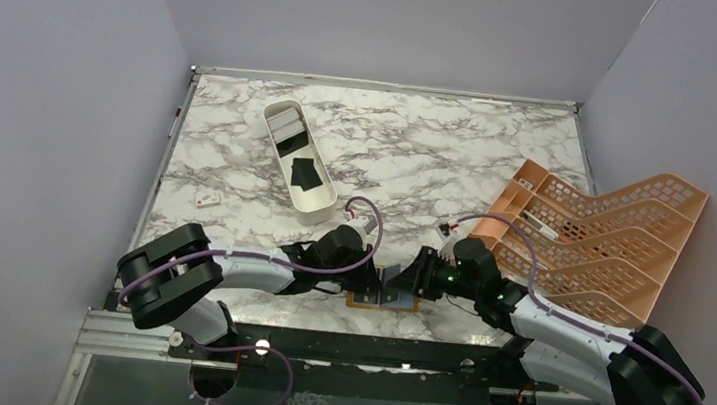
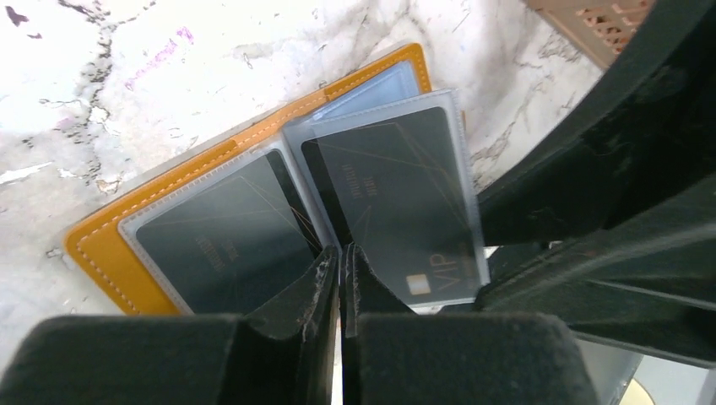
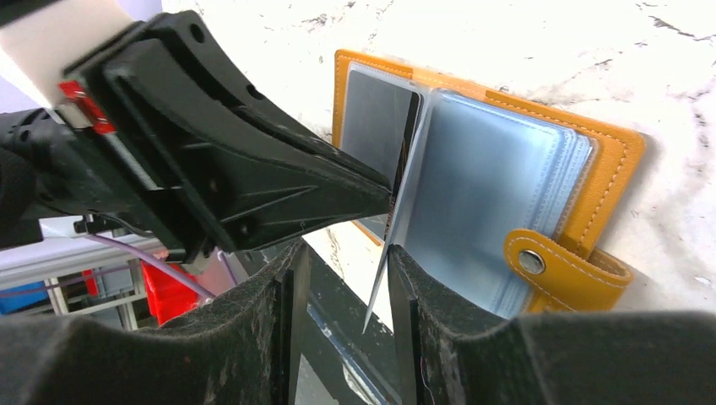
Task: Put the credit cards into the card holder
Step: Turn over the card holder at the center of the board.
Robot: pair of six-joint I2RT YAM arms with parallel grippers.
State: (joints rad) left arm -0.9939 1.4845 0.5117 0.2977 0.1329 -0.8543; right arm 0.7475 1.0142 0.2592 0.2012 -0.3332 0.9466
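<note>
1. Left gripper [image 2: 342,257]: fingers pressed together with only a hairline slit between them. Tips down at the fold of the card holder [image 2: 101,245]. Cannot tell whether a sleeve edge is caught.
2. Right gripper [image 3: 342,283]: fingers well apart, astride the free edge of one clear sleeve leaf [image 3: 384,278] standing upright. Leaf nearer one finger, not clamped.
3. Card holder lying open and flat on the marble table [image 1: 461,148], directly under both sets of fingertips. Snap tab [image 3: 557,266] just beyond the right gripper's outer finger.
4. Two black credit cards [image 2: 228,240] already sleeved, one on either side of the left fingertips. More lying in the white tray [image 1: 278,119], well away from both grippers.
5. Handling, as a judgement: cards stiff, thin, light and slick, best pinched by an edge. Sleeves floppy and likely to buckle, so best parted at the free edge. Holder light, apt to slide unless pinned.
6. Opened holder's long axis running from one gripper across to the other, with the fold crosswise, pointing away from the left fingertips. Sleeved cards seemingly long-side parallel to the fold.
</note>
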